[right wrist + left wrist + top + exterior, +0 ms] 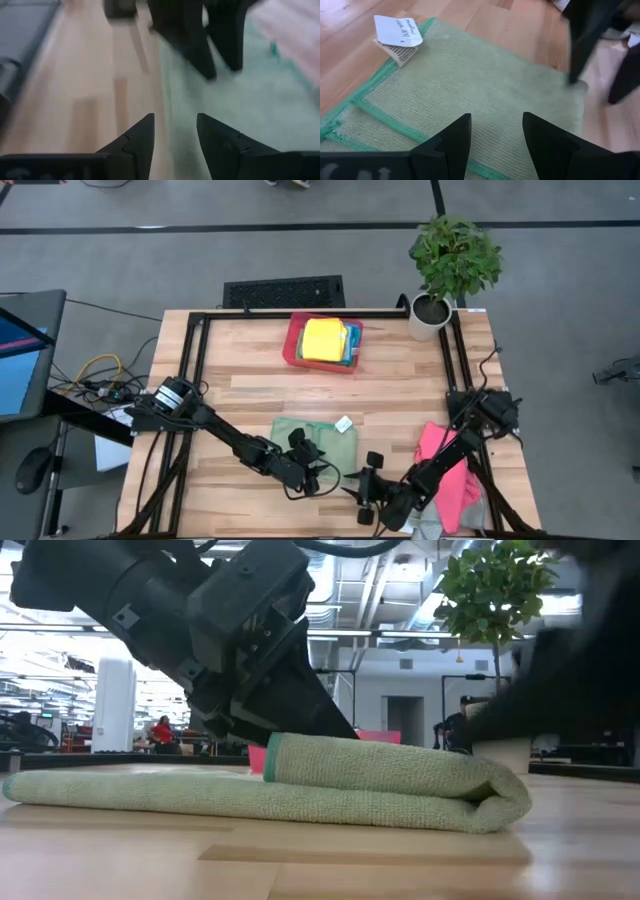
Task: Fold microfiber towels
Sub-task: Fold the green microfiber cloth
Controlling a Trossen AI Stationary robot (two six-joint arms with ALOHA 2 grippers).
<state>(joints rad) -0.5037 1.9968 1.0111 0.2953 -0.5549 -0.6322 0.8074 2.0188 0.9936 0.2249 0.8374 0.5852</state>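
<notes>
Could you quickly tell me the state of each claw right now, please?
Left claw: open, empty, over the green towel.
Right claw: open, empty, at that towel's edge.

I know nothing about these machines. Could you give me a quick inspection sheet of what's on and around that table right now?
Surface: pale wooden table with a black frame.
Job's things: a soft green microfiber towel, folded over, near the front edge, paper tag at one corner; a crumpled pink towel front right; a yellow towel topping a stack in the rigid red tray at the back.
Clutter: nothing seen.
Hands: left hand over the green towel's front edge, fingers apart, holding nothing; right hand just right of it, fingers apart, empty.
Cables: yellow and black wires off the table's left side.
Surroundings: potted green plant at the back right corner; grey floor.
</notes>
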